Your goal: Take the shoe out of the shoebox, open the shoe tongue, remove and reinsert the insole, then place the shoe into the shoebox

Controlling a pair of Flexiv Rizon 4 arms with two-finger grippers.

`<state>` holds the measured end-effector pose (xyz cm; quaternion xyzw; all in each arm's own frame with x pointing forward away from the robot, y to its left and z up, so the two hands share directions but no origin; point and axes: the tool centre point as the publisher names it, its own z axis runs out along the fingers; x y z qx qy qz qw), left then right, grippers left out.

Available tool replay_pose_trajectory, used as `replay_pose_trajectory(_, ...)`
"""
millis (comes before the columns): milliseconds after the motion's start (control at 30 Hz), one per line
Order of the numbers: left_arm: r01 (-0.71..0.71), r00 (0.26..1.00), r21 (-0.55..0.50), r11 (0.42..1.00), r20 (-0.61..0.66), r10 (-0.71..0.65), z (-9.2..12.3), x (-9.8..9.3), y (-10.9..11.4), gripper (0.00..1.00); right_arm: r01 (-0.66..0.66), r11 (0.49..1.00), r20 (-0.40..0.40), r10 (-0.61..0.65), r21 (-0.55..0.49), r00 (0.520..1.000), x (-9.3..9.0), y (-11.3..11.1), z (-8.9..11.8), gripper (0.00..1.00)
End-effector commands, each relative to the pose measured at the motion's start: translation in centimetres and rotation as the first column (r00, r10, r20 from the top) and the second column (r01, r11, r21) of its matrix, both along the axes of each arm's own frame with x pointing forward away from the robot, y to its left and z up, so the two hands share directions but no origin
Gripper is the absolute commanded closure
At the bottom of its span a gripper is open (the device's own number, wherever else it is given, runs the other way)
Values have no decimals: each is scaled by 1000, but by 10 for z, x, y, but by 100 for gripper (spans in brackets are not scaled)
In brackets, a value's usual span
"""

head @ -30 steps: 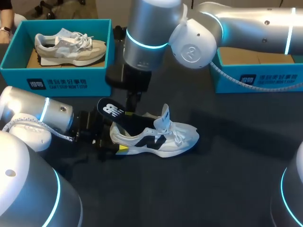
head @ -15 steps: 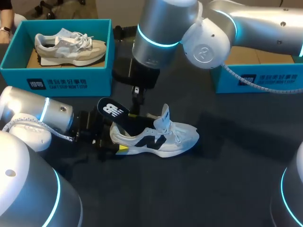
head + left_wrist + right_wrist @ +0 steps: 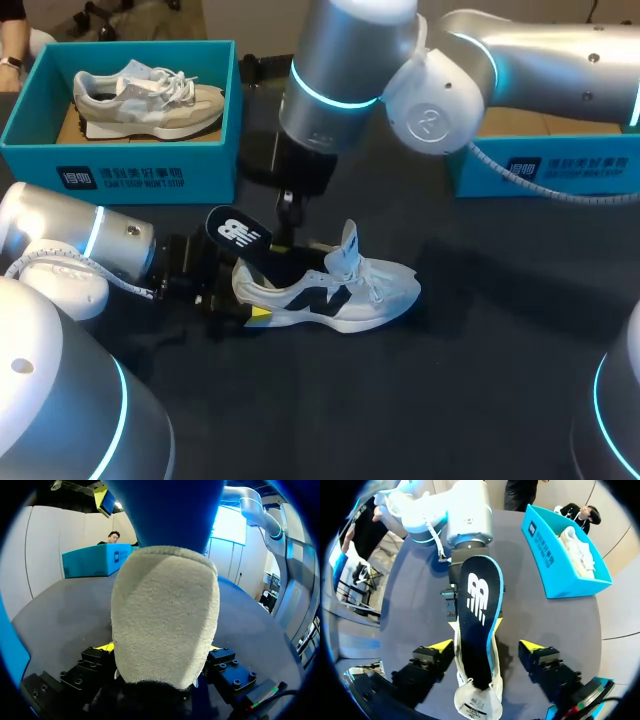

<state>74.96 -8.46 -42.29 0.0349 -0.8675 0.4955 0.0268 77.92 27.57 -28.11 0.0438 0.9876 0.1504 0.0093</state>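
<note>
**Insole step in hand, shoe pinned at the heel**

The shoe (image 3: 335, 295) is lying near the middle of the worktop (image 3: 480, 400), toe pointing toward the right edge. The left tool (image 3: 240, 312) is clamping its heel from both sides. The insole (image 3: 245, 245) is sticking up out of the shoe's opening, front end inside. The right tool (image 3: 486, 646) is hovering above with fingers apart, straddling the insole without touching it. Next, it likely needs to be closing on the raised insole end while the heel is being held firm. The shoebox (image 3: 560, 170) is waiting at the rear right.
</note>
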Motion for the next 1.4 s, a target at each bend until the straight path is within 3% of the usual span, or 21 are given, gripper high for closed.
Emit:
replay_pose_trajectory(33, -1, 1000, 4, 1000, 0, 1, 0, -1, -1, 100, -1, 1000, -14, 1, 14, 1000, 3, 4, -13, 41)
replay_pose_trajectory(133, -1, 1000, 4, 1000, 0, 1, 0, -1, -1, 100, 1, 1000, -19, -1, 19, 1000, 3, 4, -17, 56)
replay_pose_trajectory(233, -1, 1000, 4, 1000, 0, 1, 0, -1, -1, 100, 3, 1000, -24, -2, 21, 1000, 3, 4, -20, 64)
replay_pose_trajectory(367, -1, 1000, 4, 1000, 0, 1, 0, -1, -1, 100, 6, 1000, -27, -6, 19, 1000, 2, 3, -20, 72)
replay_pose_trajectory(533, -1, 1000, 4, 1000, 0, 1, 0, -1, -1, 100, 14, 1000, -26, -14, 9, 1000, 2, -2, -17, 74)
replay_pose_trajectory(667, -1, 1000, 4, 1000, 0, 1, 0, -1, -1, 100, 17, 1000, -21, -17, 1, 1000, 1, -5, -13, 85)
replay_pose_trajectory(767, -1, 1000, 4, 1000, 0, 1, 0, -1, -1, 100, 18, 1000, -20, -18, -4, 1000, 1, -6, -11, 89)
replay_pose_trajectory(800, -1, 1000, 4, 1000, 0, 1, 0, -1, -1, 100, 17, 1000, -17, -17, -6, 1000, 2, -6, -10, 98)
replay_pose_trajectory(833, -1, 1000, 4, 1000, 0, 1, 0, -1, -1, 100, 17, 1000, -16, -17, -8, 1000, 2, -7, -9, 100)
replay_pose_trajectory(1400, -1, 1000, 4, 1000, 0, 1, 0, -1, -1, 100, 40, 998, 41, -38, -46, 998, 0, -25, 54, 100)
